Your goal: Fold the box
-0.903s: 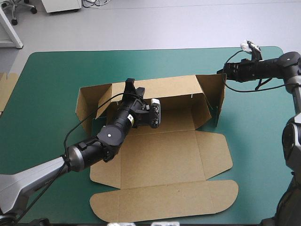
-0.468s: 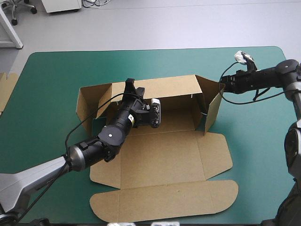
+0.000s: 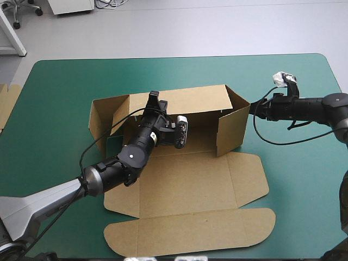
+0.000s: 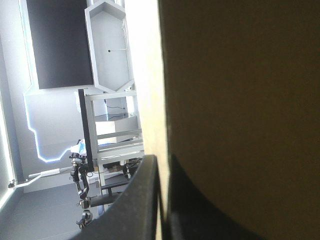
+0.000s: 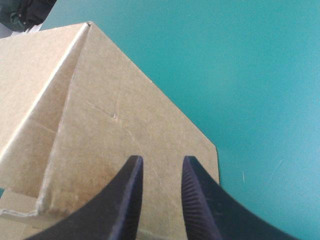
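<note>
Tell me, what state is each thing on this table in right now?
Brown cardboard box: half built, rear wall and both end walls raised, front panels lying flat.
Left black robot arm: jaws shut on the box's rear wall.
Right black robot arm: jaws slightly apart, holding nothing, at the right end wall.
Spare brown board sheet: lying flat, partly out of view.

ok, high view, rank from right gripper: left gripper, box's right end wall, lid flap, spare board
1. box's right end wall, at right gripper.
2. left gripper, back wall.
3. lid flap, front.
4. spare board, table's left edge.
</note>
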